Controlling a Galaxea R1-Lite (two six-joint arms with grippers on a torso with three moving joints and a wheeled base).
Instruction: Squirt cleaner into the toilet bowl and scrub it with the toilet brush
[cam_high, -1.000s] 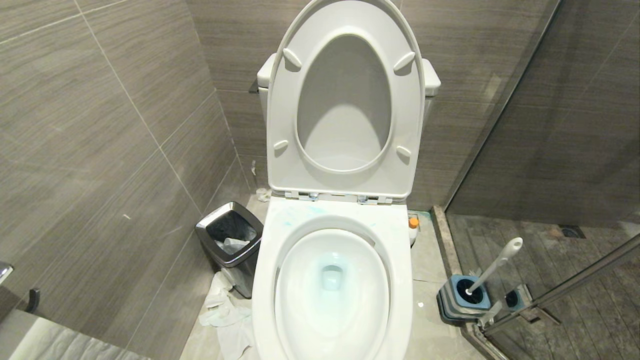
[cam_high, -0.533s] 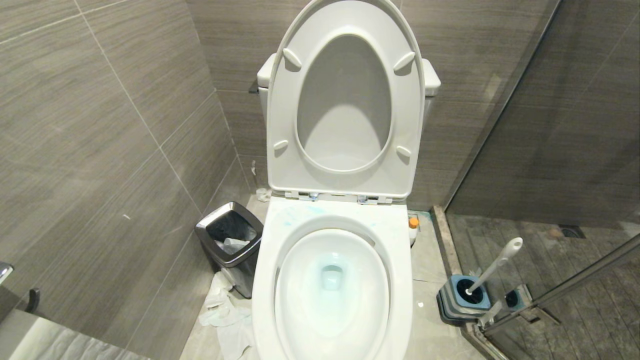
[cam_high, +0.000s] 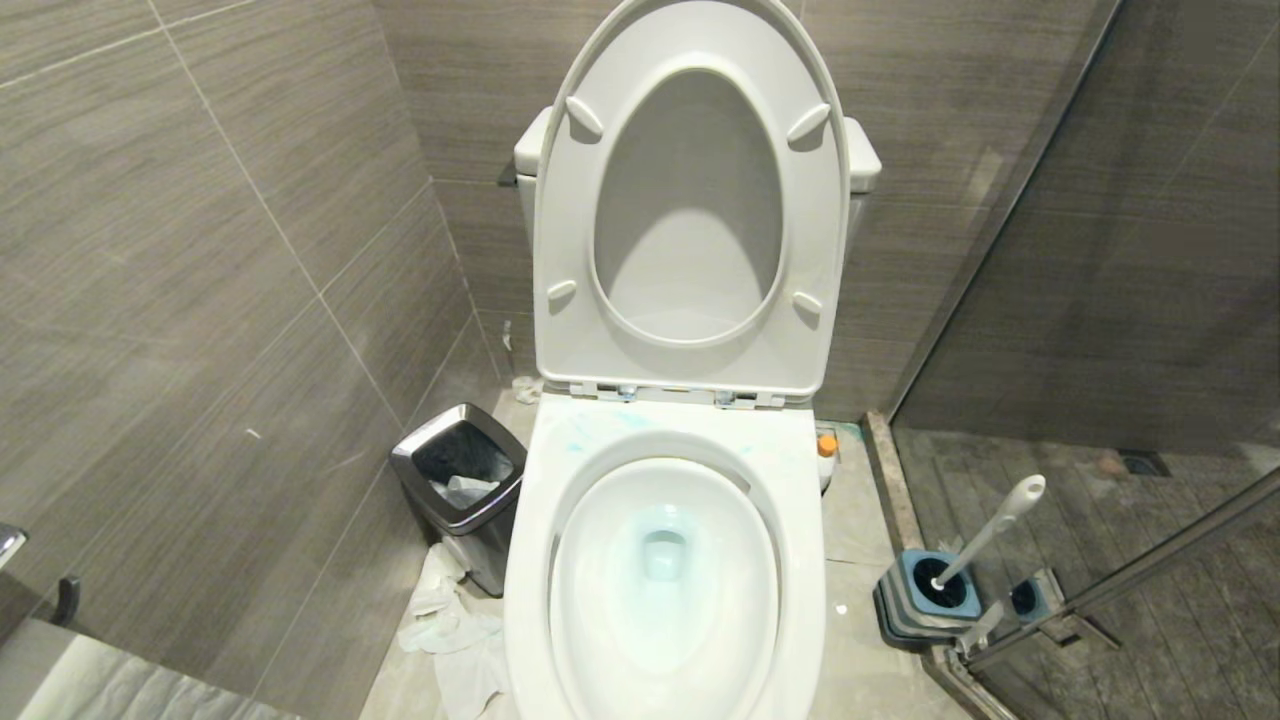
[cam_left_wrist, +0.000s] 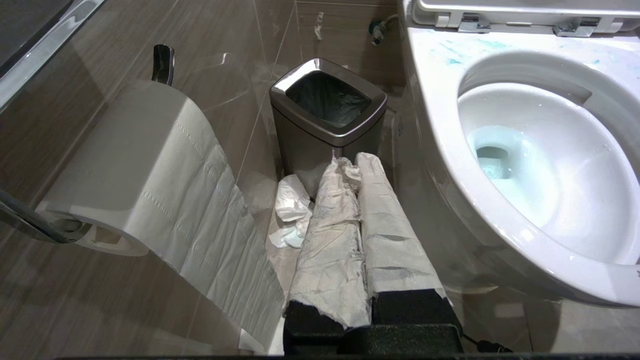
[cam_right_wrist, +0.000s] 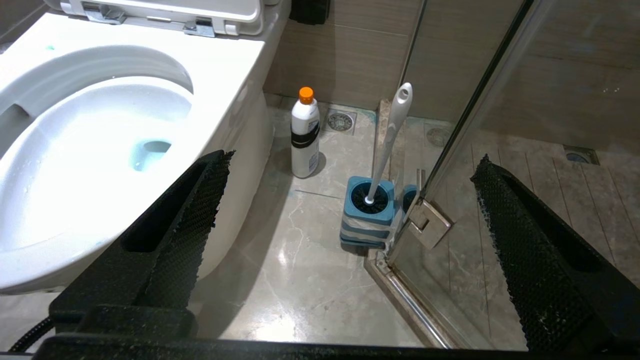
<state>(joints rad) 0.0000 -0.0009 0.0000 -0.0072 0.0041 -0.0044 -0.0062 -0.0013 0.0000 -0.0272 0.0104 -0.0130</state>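
Seat and lid up, bowl open with blue-tinted water. Cleaner upright on floor just right of bowl, brush in holder beside glass door. Left gripper pressed together, paper-wrapped, near bin. Right gripper spread wide, holding nothing, above floor.

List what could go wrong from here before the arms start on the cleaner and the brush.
1. The cleaner bottle stands tight beside the toilet bowl; the open right gripper could tip it.
2. The toilet brush leans by the glass door; lifting it might strike the glass.
3. The left gripper, shut and paper-wrapped, may grip poorly.
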